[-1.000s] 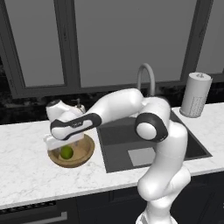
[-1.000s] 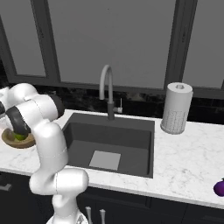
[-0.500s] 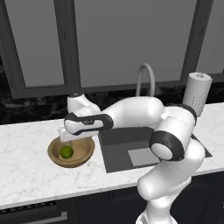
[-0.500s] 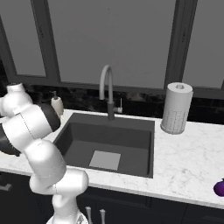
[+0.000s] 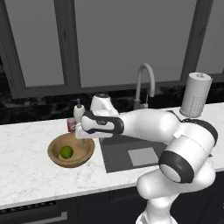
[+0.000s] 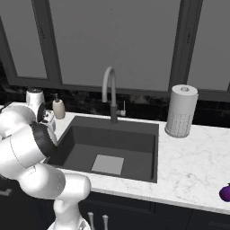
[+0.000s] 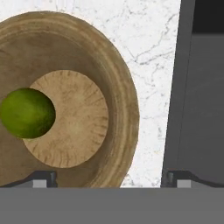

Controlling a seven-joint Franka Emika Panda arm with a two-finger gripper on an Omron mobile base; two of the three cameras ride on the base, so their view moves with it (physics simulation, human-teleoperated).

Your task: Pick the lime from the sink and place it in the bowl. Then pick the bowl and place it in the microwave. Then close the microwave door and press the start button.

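Lime in bowl, fingers spread above

A rendered home kitchen: a white marble-patterned bench carries a dark grey rectangular sink with a tall curved grey faucet. Beside the basin stand a white paper-towel roll and a small cream soap dispenser. Dark cabinet fronts sit below, and large dark-framed windows rise behind.
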